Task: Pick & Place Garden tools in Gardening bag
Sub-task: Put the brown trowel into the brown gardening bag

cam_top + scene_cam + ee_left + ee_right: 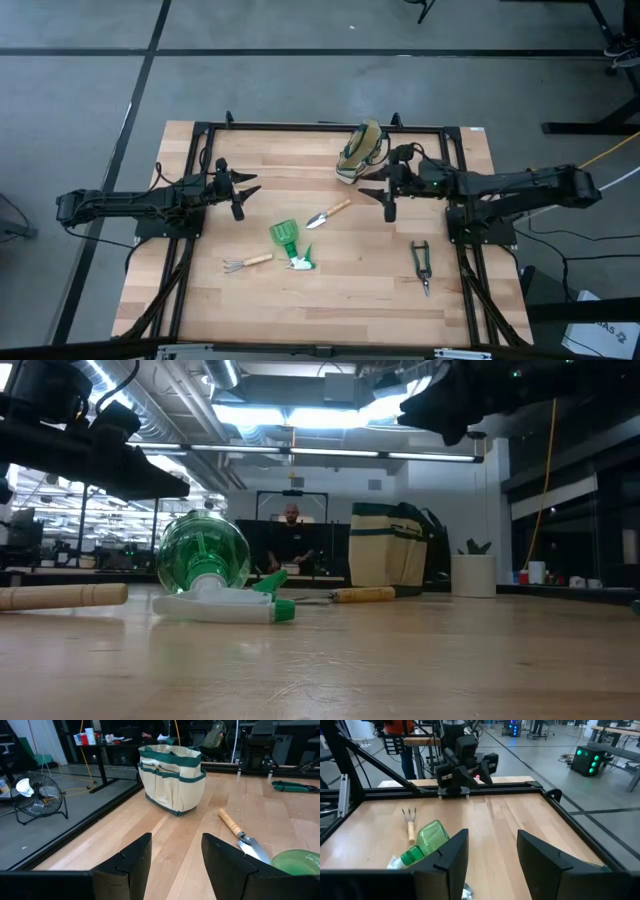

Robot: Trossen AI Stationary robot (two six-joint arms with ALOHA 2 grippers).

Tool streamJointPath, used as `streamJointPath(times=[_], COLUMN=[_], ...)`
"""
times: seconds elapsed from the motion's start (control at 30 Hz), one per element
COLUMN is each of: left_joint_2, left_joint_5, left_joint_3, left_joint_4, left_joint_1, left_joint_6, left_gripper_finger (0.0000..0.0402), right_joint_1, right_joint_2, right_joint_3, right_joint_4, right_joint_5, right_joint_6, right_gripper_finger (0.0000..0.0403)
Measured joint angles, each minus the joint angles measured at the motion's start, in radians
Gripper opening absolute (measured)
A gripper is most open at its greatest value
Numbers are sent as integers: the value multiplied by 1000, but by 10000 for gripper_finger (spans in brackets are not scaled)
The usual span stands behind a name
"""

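The olive-and-beige gardening bag [360, 150] stands upright on its base at the table's far side; it also shows in the left wrist view [172, 777]. The trowel [328, 214], the green spray bottle, the pronged rake [246, 263] and the dark shears [421, 263] lie flat on the table. My left gripper [243, 195] hovers open and empty left of the trowel. My right gripper [383, 197] hovers open and empty just near of the bag, right of the trowel.
A black metal frame [320, 128] runs along the table's far edge and down both sides. A small white plant pot [473, 574] shows beside the bag in the low view. A person [291, 540] sits beyond the table. Bare wood lies at the near side.
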Motion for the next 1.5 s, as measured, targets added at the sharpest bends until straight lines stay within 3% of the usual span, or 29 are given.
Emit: streamJointPath(times=[0.57, 0.7, 0.87, 1.3, 1.5], left_joint_2=[0, 0, 0, 0, 0], left_joint_5=[0, 0, 0, 0, 0], left_joint_3=[0, 0, 0, 0, 0], left_joint_4=[0, 0, 0, 0, 0], left_joint_1=[0, 0, 0, 0, 0], left_joint_6=[0, 0, 0, 0, 0], left_gripper_finger=[169, 169, 169, 169, 169], right_joint_1=[-10, -10, -8, -9, -9], right_joint_2=[24, 75, 173, 451, 532], right_joint_3=[0, 0, 11, 388, 474], right_joint_4=[-9, 6, 71, -320, -419], right_joint_5=[2, 2, -75, -87, -87], right_joint_6=[-54, -105, -112, -304, -322], right_gripper_finger=[169, 169, 169, 169, 169])
